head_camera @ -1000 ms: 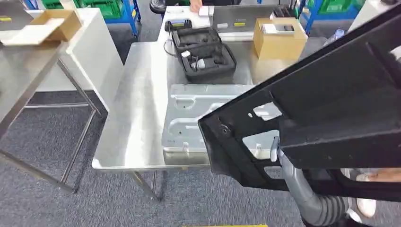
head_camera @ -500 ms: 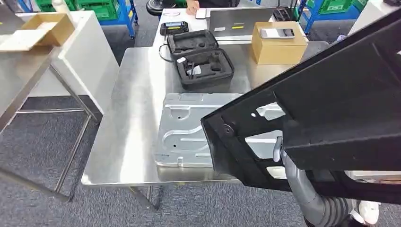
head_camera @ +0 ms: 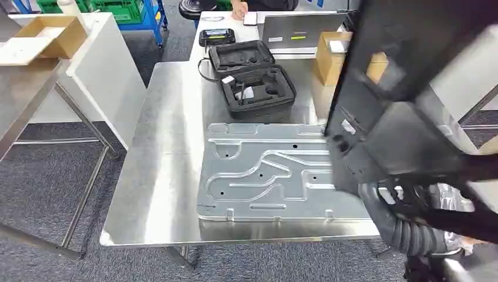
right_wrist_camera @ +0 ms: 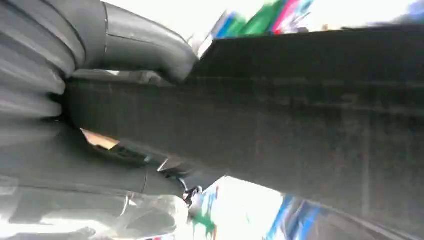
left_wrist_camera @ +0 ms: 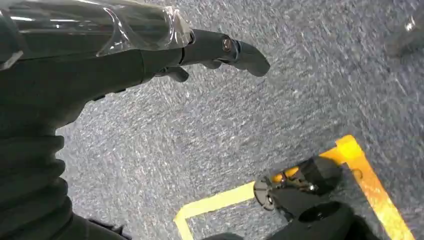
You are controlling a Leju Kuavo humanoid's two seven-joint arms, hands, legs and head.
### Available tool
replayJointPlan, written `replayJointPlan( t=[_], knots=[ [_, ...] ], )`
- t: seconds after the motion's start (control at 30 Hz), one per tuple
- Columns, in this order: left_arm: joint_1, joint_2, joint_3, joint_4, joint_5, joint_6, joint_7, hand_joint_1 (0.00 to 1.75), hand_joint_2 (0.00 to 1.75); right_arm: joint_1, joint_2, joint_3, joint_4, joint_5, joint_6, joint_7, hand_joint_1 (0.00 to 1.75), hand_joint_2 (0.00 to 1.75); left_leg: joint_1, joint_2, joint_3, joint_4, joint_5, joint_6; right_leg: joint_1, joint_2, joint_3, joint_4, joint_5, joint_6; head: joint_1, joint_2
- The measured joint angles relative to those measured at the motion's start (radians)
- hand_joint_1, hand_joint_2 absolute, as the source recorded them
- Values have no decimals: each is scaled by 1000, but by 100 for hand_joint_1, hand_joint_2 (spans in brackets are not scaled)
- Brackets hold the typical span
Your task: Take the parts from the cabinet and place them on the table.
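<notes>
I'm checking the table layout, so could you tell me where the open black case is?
In the head view, the open black case sits mid-table, just beyond the stamped metal panel.

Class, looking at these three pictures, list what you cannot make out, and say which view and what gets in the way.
- Head view: the black part hides the cardboard box and the table's right side.
- Head view: the right hand grips the part; its fingers are mostly covered.
- Right wrist view: background blurred.
- Left wrist view: left hand cut off by the edge.

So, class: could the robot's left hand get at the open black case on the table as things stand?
Probably not: the left hand hangs over the carpet by the yellow floor tape, while the open black case sits far across the table.
</notes>
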Motion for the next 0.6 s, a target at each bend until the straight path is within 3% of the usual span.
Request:
replayJointPlan(
  t=[0.03,0.1,0.13,0.17,0.2,0.27,0.3,0.33,0.43,0.47,0.5,0.6],
  knots=[
    [-3,1,0,0,0,-6,0,0,175,-1,-21,-19,4,85,19,38,175,175,1,1,3,0,-5,8,1,0,-34,64,-32,1,3,0],
    [-4,0,-1,0,1,-19,0,0,175,5,-58,-53,26,218,50,88,175,175,0,2,6,0,-9,14,1,0,-136,236,-95,4,14,0],
    [-4,0,-3,0,2,-27,1,0,175,12,-80,-75,46,260,64,95,175,175,-1,2,7,1,-11,16,1,0,-178,294,-103,6,14,0],
    [-2,-1,-5,0,4,-30,1,0,175,20,-101,-94,62,284,74,101,175,175,-1,2,10,1,-14,17,0,0,-194,300,-86,8,14,0],
    [-2,-1,-8,0,4,-37,1,0,175,24,-122,-115,77,308,85,111,175,175,0,1,13,1,-16,17,-1,0,-185,256,-45,9,14,0],
    [-2,-2,-12,0,4,-44,2,0,175,28,-155,-160,107,338,105,112,175,175,0,-1,25,2,-23,12,-4,-1,-112,80,58,9,14,0],
    [-2,-2,-15,0,4,-47,2,0,175,33,-172,-181,123,345,116,112,175,175,-2,-3,27,2,-27,7,-6,-1,-77,1,89,9,14,0],
    [-4,-2,-16,0,2,-49,4,0,175,35,-189,-204,140,346,130,115,175,175,-10,-5,26,12,-36,1,0,1,-70,-22,88,4,13,0],
    [-5,-2,-25,0,-9,-56,12,0,175,57,-229,-267,194,348,160,121,175,175,-8,-5,27,7,-36,-9,3,0,-72,-21,88,-9,11,0],
    [-5,-2,-27,0,-12,-56,14,0,175,60,-242,-291,215,348,168,122,175,175,-6,-5,24,13,-41,-13,-4,-1,-70,-26,93,-17,12,0],
    [-6,-2,-31,0,-16,-57,18,0,175,63,-257,-312,232,348,174,121,175,175,-4,-2,16,38,-62,-19,-4,-2,-69,-26,93,-18,11,0],
    [-16,-3,-40,0,-19,-64,23,0,175,72,-289,-365,292,351,193,118,175,175,3,1,-85,264,-174,-34,-4,-6,-71,-25,91,-24,7,0]
  ],
)
